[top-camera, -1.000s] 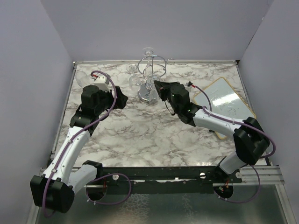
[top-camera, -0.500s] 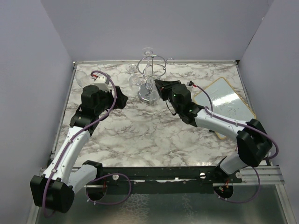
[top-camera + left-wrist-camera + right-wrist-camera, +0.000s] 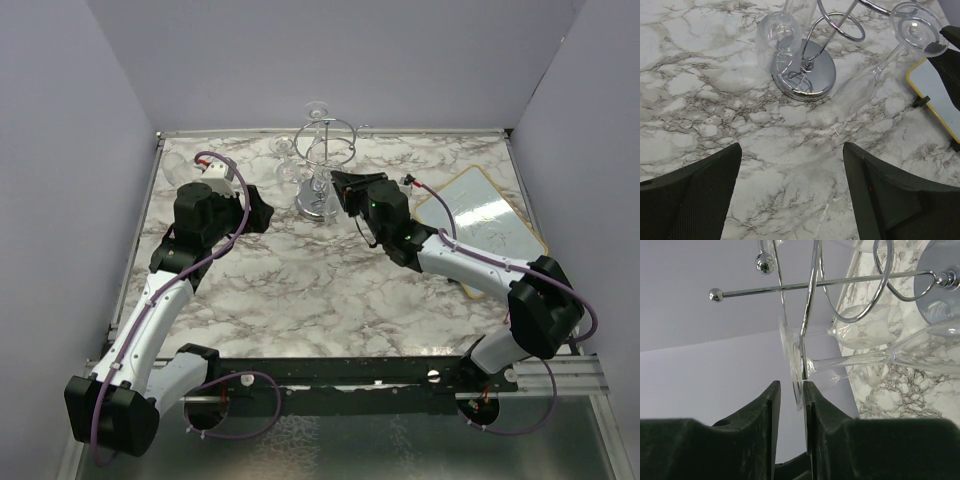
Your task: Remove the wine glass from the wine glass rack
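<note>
The chrome wine glass rack (image 3: 318,203) stands at the back middle of the marble table, with its round base in the left wrist view (image 3: 807,75) and its wire arms in the right wrist view (image 3: 815,285). A clear wine glass (image 3: 917,27) hangs tilted at the rack's right side, bowl low toward the table. My right gripper (image 3: 791,387) is nearly shut, with the glass's foot between its fingers and the stem (image 3: 855,360) running off to the right. My left gripper (image 3: 792,150) (image 3: 265,212) is open and empty above the table, left of the rack.
A second glass (image 3: 780,42) hangs bowl-down on the rack's left, and more glasses hang at its back (image 3: 283,147). A yellow-rimmed white board (image 3: 480,225) lies at the right. A clear glass object (image 3: 172,165) lies by the left wall. Grey walls close three sides.
My right gripper has edged slightly up and toward the rack's top. The left arm has not moved.
</note>
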Tool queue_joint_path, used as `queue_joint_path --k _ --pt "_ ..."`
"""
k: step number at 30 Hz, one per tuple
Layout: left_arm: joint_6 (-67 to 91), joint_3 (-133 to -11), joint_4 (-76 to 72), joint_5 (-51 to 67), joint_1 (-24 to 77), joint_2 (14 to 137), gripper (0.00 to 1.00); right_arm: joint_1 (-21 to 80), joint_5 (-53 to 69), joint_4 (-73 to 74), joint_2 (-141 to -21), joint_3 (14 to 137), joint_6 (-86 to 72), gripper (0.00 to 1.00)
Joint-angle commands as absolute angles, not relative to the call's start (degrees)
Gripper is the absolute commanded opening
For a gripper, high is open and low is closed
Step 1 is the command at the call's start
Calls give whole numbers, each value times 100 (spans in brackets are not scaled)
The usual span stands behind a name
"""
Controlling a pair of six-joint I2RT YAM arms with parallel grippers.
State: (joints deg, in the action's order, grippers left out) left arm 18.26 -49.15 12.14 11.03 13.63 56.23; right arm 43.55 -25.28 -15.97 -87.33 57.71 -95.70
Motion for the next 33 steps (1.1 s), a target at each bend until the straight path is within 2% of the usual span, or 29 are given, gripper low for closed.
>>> queue_joint_path --k 1,8,30,33 --pt "1776 -4904 1197 1063 1398 5511 84 4396 -2804 -1482 -8751 5993 -9545 24" --pt "1767 -4905 1202 1061 1415 5511 84 4398 -3016 -1415 -8791 6094 -9536 18" --pt "1767 -4913 1207 1046 1433 5527 84 4398 -3076 -1327 -9022 6266 -9580 18" --pt "1758 -4913 1219 1046 1438 5529 84 4398 -3085 -1415 -9010 6239 -9531 7"
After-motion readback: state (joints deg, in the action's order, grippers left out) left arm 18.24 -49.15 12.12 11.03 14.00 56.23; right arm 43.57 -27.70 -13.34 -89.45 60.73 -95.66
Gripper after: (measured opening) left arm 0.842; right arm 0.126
